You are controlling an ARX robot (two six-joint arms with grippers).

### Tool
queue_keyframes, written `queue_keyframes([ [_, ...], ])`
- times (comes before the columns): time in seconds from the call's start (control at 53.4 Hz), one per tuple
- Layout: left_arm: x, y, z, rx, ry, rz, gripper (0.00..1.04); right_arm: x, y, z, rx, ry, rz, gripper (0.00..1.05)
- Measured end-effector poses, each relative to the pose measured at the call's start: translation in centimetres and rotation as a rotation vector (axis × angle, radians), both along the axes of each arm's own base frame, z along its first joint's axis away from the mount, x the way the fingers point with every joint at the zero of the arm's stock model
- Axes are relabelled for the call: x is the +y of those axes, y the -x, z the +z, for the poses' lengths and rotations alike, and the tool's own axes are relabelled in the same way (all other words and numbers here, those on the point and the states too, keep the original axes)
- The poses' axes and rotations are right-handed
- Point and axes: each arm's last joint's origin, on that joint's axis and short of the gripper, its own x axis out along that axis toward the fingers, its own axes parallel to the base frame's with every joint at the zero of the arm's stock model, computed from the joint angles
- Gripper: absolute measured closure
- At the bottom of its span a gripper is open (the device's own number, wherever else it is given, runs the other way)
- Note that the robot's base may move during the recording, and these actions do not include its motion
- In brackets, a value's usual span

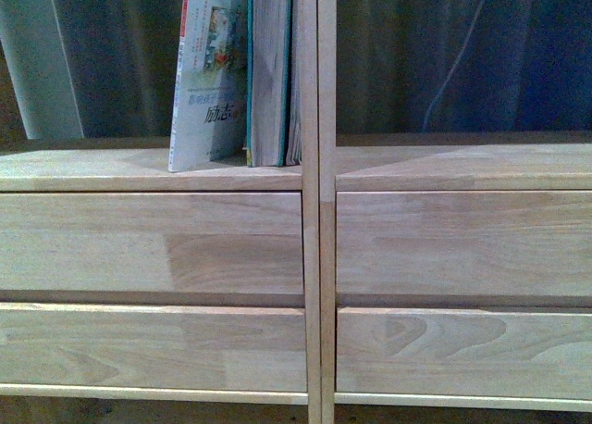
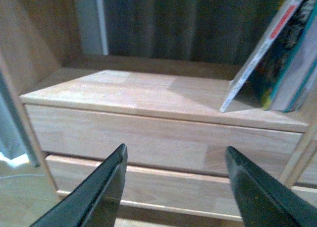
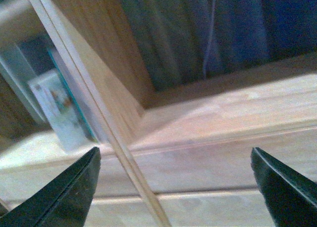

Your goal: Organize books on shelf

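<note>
Two books [image 1: 242, 72] stand in the shelf's [image 1: 310, 248] left compartment.

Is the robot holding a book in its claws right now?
No. Both the left gripper and the right gripper are open and empty. The thin white book and the thick teal book stand on the pale wooden shelf.

The pale jointed-wood bookcase [image 1: 231, 257] filled the frame, two columns split by twin uprights at centre, each with two plain drawer fronts below an open compartment. In the upper left compartment, the thick teal book [image 1: 270, 72] stood upright against the divider, and the thinner white book [image 1: 207, 77] leaned on it, foot on the board. The upper right compartment's board [image 1: 462, 169] showed bare wood.
</note>
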Motion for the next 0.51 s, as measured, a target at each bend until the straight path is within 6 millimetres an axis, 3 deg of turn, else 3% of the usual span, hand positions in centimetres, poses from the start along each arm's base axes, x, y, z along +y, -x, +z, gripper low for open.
queue_keyframes([
  [0.094, 0.1, 1.1, -2.7, 0.007, -0.003, 0.005, 0.64, -0.5, 0.5, -2.6, 0.066, 0.191, -0.043, 0.34],
  [0.318, 0.1, 2.9, -6.3, 0.011, -0.008, 0.003, 1.01, -0.5, 1.4, -7.0, 0.081, 0.29, -0.047, 0.7],
  [0.505, 0.1, 4.1, -8.4, 0.016, -0.01, 0.003, 1.02, -0.5, 2.0, -9.5, 0.085, 0.306, -0.047, 1.01],
])
